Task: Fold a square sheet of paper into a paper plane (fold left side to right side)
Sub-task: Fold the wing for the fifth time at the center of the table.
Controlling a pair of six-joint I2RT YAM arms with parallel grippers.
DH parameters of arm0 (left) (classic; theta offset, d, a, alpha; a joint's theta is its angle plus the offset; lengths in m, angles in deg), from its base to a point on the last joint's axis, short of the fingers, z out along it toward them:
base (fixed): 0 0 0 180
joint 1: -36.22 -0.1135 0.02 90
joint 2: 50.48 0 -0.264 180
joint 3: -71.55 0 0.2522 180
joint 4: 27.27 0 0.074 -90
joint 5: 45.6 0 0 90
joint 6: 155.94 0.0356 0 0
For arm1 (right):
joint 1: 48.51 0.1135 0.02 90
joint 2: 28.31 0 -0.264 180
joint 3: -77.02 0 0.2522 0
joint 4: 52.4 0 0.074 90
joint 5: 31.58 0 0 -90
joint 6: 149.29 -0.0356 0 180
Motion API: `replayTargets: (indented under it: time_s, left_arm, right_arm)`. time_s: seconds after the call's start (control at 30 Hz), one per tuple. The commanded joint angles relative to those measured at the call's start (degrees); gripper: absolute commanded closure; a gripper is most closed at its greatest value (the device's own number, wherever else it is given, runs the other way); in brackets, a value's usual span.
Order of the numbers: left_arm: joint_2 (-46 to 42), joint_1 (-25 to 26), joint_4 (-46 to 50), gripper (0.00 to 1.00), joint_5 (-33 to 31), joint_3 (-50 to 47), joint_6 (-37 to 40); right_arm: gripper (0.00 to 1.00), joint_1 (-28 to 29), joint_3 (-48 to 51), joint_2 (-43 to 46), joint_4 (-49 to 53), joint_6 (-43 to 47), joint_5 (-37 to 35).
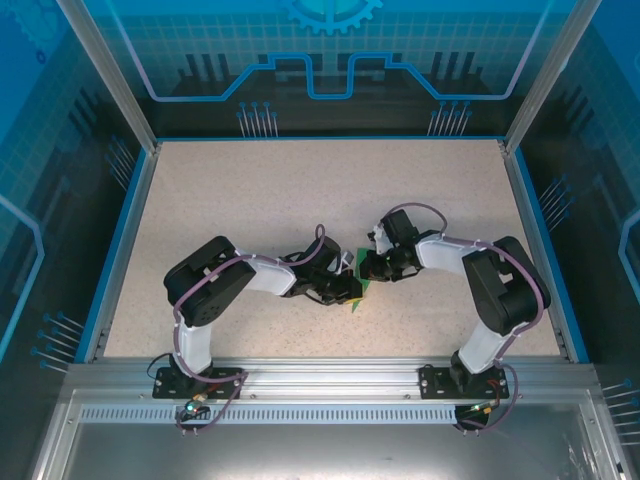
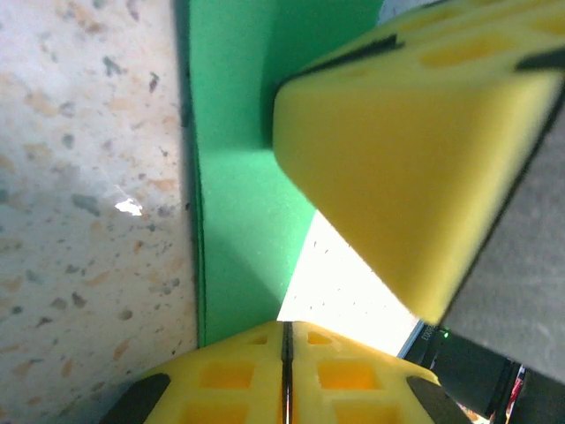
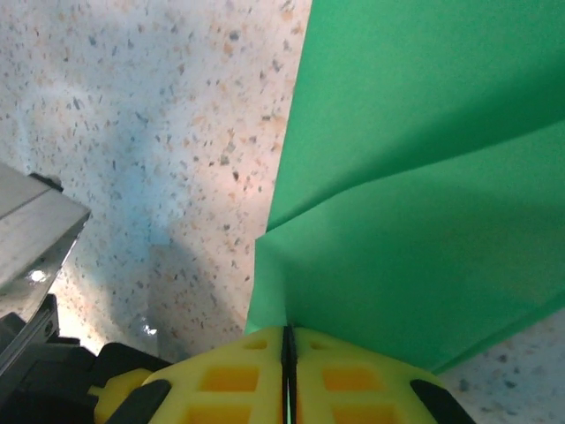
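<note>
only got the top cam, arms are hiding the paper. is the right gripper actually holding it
Observer: Yes. In the right wrist view the right gripper is shut on the near edge of the paper.
Operator: ok, is it folded at all or a flat single sheet
Observer: Folded. That same view shows one layer lying over another, with a slanted folded edge running across the green.
</note>
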Motion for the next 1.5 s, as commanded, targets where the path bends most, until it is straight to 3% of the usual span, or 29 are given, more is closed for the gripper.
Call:
replayTargets:
  time_s: [0.0,0.43,1.0,1.47]
  left_arm:
    - [2.84,1.08,5.33,0.9,-1.45,-0.59,1.42]
    - [3.41,1.08,4.7,0.91,-1.05,-0.71,1.04]
    - [3.94,1.08,5.04,0.91,-0.74,-0.1,0.91]
    - [3.93,1.08,5.13,0.91,-0.66,0.0,0.84]
  right_arm:
    - [0.9,-2.15,-0.73,-1.34,2.43,2.07,-3.35]
    - [0.9,-7.34,-4.45,-4.1,3.91,5.04,-3.73]
    - [0.9,-14.54,-11.22,-10.12,5.89,6.78,3.14]
    - [0.9,-22.21,-12.79,-15.38,3.05,7.31,21.08]
